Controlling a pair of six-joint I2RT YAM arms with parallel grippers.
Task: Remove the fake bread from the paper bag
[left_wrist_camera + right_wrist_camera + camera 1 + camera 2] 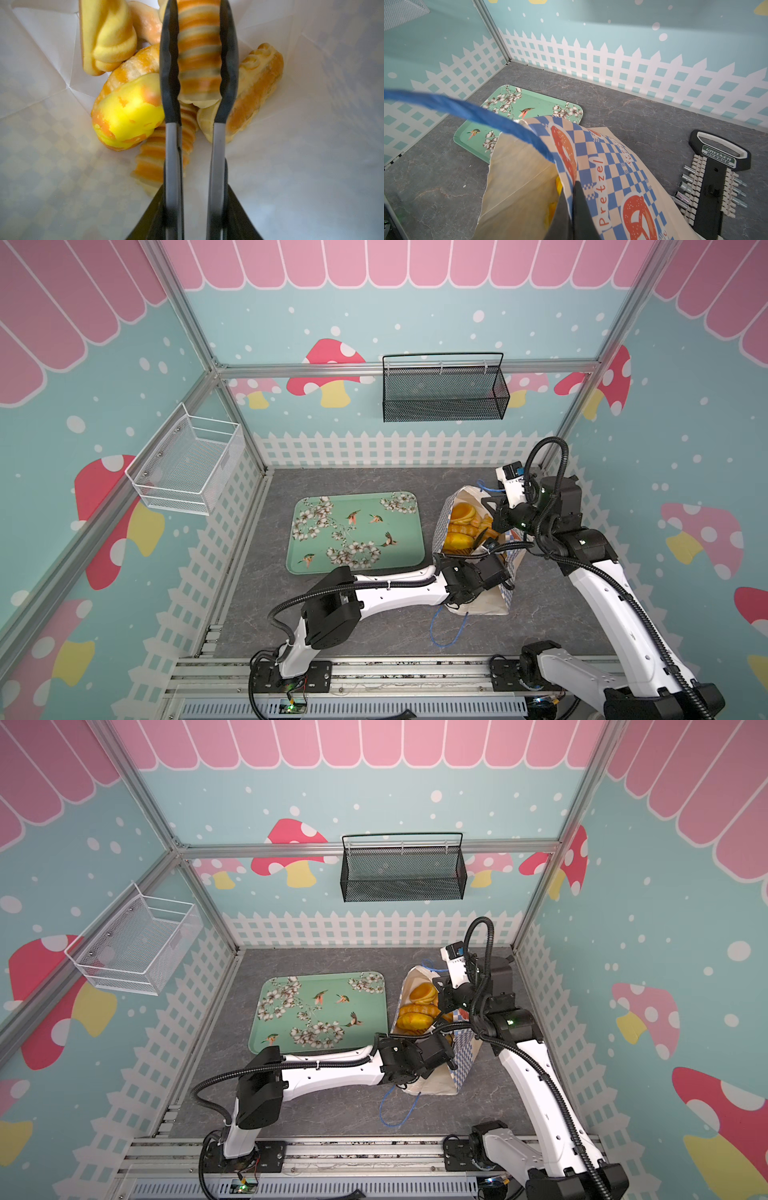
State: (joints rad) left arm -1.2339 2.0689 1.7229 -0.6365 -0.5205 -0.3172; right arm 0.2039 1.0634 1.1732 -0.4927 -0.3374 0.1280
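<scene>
Closes on a striped ridged roll [199,62] between the long black fingers of the left gripper [199,20], deep inside the paper bag [62,166]. Beneath it, more fake bread [158,158], among it a yellow-glazed bun [128,112] and a twisted roll [108,37]. Pinches the bag's rim tight with the right gripper [574,187], next to orange "Pretzel" lettering on blue checks. Bag toward the tabletop's [374,622] right edge, just beside the floral tray [357,531]. Near the bag, a socket rack [712,197] labelled "GREENER".
</scene>
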